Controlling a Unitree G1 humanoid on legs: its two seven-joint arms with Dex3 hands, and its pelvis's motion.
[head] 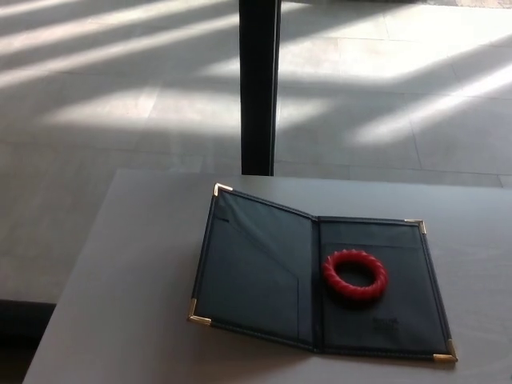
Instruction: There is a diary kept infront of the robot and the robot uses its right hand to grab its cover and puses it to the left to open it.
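A dark diary (256,272) with gold corner tips lies open on the grey table (120,304). Its cover (252,268) is folded out to the left, slightly raised along its far edge. On the right inside page rests a red twisted ring (355,274). Neither of my hands shows in the head view.
A black vertical post (258,84) stands behind the table's far edge. Beyond it is a tiled floor (120,96) striped with sunlight. The table's left edge runs diagonally at the lower left.
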